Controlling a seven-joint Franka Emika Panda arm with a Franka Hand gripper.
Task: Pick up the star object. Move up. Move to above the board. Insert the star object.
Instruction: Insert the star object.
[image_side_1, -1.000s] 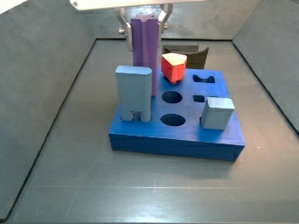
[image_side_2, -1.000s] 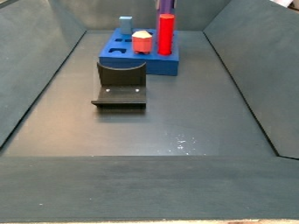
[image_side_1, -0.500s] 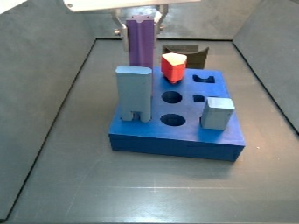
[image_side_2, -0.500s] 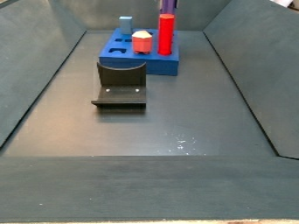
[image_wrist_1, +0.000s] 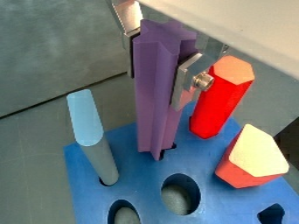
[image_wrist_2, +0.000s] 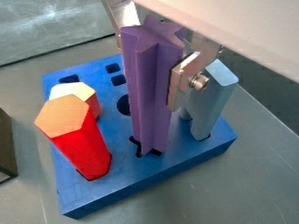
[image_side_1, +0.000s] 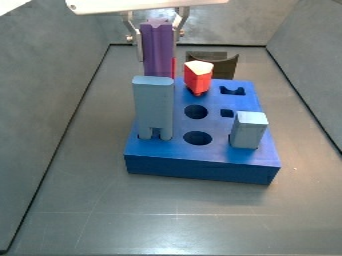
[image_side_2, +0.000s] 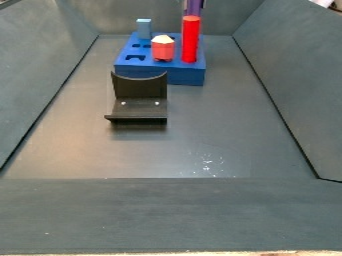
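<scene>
The gripper (image_wrist_1: 162, 70) is shut on the star object (image_wrist_1: 158, 96), a tall purple ridged prism held upright between the silver fingers (image_wrist_1: 187, 83). The same grip shows in the other wrist view, gripper (image_wrist_2: 152, 66), star object (image_wrist_2: 142, 96). The star's lower end meets a shaped hole in the blue board (image_wrist_2: 117, 179); how deep it sits cannot be told. In a side view the gripper (image_side_1: 158, 20) holds the star object (image_side_1: 158, 50) over the left side of the board (image_side_1: 201, 155). The board (image_side_2: 158, 62) also shows far off.
On the board stand a red peg (image_wrist_1: 216, 101), a red-and-cream hexagonal piece (image_wrist_1: 251, 157), a light-blue tall block (image_side_1: 152, 105) and a small grey-blue cube (image_side_1: 250, 128). The dark fixture (image_side_2: 138, 95) stands on the floor beside the board.
The gripper with the star object has shifted slightly to the left in a side view. Nothing else has moved.
</scene>
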